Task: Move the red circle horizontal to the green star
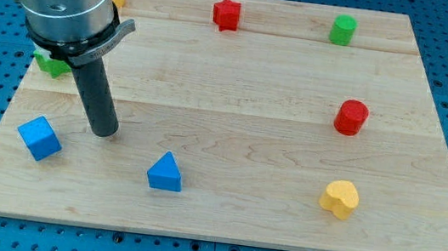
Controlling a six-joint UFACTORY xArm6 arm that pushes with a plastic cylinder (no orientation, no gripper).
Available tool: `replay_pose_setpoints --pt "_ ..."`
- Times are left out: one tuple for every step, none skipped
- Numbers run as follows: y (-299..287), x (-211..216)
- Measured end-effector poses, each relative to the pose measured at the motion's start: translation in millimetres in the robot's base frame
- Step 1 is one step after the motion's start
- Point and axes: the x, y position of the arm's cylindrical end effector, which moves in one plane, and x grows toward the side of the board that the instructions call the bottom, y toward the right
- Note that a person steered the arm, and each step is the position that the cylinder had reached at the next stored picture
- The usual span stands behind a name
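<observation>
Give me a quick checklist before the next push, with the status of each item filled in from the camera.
1. Red circle located: ok, at the view's right, mid-height.
2. Green star located: cannot tell for certain; a green block at the view's left is mostly hidden behind the arm, shape unclear.
3. My tip position: not ok, it sits at the view's left between the blue cube and the blue triangle, far from the red circle.
4. Nothing touching the red circle: ok; the yellow heart lies apart below it.
5. Red circle level with the green block: roughly ok already.
</observation>
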Motion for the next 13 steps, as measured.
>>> replay_pose_setpoints --pt "1 0" --pt "2 0" --pt "2 0" --pt "2 0" --pt "2 -1" --pt "2 -1" --pt "2 -1" --pt "9 4" --pt "19 12" --pt "85 -3" --pt "122 -32" --pt "183 -27" --pt "250 -25"
